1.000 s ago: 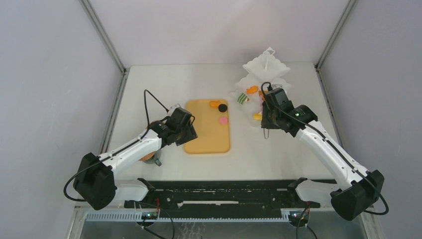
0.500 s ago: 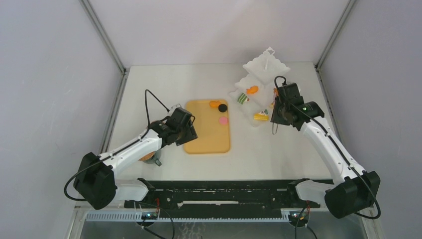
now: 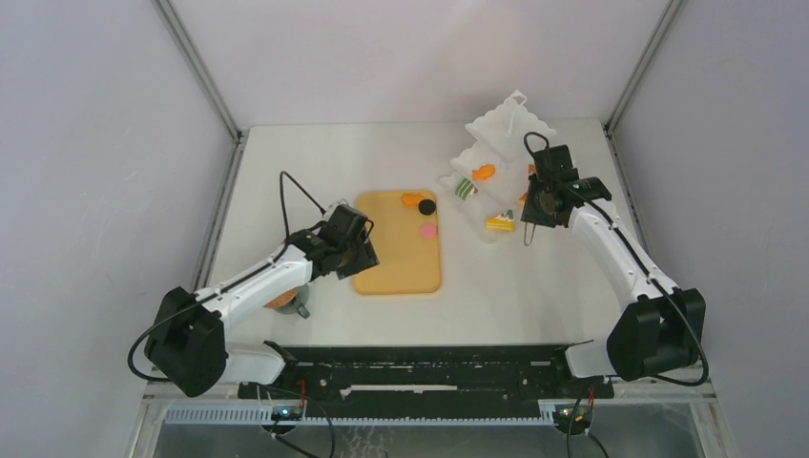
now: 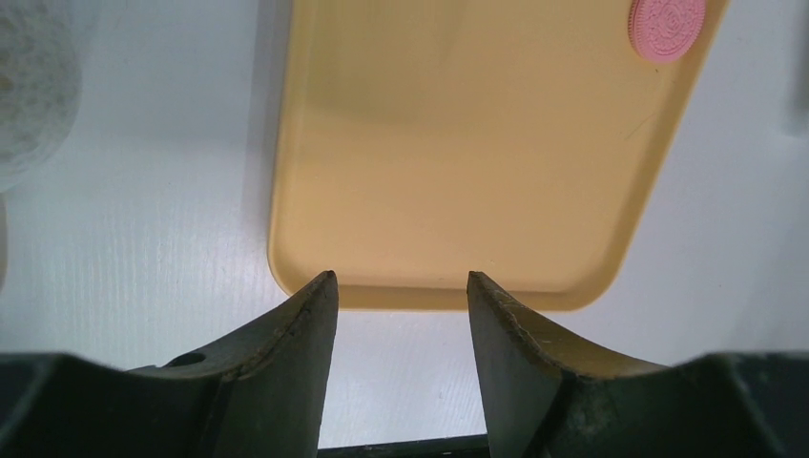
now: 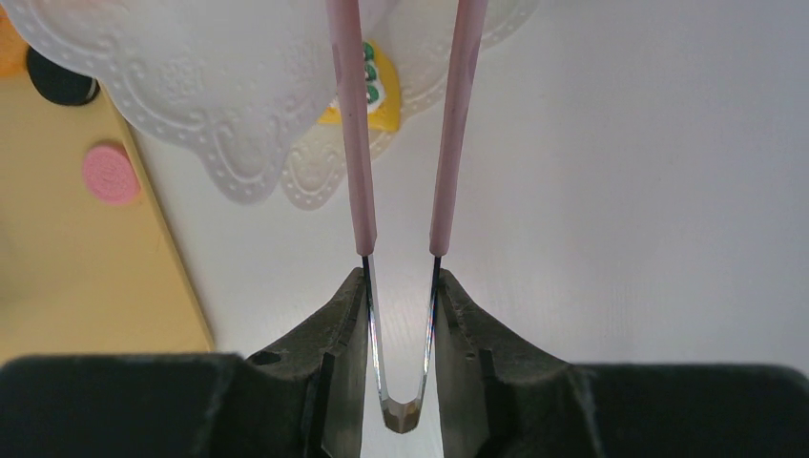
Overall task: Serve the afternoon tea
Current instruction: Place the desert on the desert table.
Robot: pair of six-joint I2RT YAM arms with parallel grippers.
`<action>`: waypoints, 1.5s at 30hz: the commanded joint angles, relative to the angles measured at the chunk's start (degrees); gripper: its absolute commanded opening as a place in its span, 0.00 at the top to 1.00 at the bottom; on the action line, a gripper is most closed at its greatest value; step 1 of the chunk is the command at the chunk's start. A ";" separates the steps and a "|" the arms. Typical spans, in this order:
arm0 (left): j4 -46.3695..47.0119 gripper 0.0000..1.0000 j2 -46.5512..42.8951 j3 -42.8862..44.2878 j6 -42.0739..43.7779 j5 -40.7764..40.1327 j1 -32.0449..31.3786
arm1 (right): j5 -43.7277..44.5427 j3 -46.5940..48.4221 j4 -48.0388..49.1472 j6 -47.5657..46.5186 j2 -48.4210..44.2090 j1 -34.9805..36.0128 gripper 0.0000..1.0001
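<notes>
The left gripper (image 4: 401, 284) hovers low over the near short edge of the tan wooden board (image 4: 429, 172). Its jaws stand moderately apart with nothing between them, and in the wrist view only the rim of the board and the white table (image 3: 315, 162) show in the gap. A pink round (image 4: 668, 19) lies on the far part of the board near its right edge. Behind it, in the top view, lie a black round (image 3: 427, 206) and an orange tart (image 3: 411, 199), just beside each other.

The right gripper (image 5: 401, 281) is at the right side of the table, near the white tiered stand (image 3: 510, 129). It is closed on the thin pink tongs (image 5: 355, 143). The metal bend of the tongs sits deep between the fingers (image 5: 334, 334), and the two pink arms reach forward, slightly apart. The tips of the arms are cut off by the top of the wrist picture, so we cannot tell if they touch anything.

Between the two arms we see the yellow wedge (image 5: 380, 95) (it has green dots on its side). It lies on the scalloped lowest plate (image 5: 219, 95) of the stand, close to the rim. On the same plate, further left in the top view, are a green-and-white striped piece and a second orange tart (image 3: 485, 172).

Under the left forearm a brown round thing (image 3: 280, 301) is mostly hidden, and we cannot tell what it is.
</notes>
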 commanded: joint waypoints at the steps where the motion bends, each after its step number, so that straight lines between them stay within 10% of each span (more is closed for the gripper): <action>1: 1.55 0.42 0.30 2.76 1.69 0.80 0.91 | -0.54 5.28 4.05 -1.38 1.37 -0.69 0.66; 45: 4.63 0.43 2.67 2.29 2.49 4.08 3.36 | 1.46 16.53 0.71 -1.68 11.71 -1.79 0.52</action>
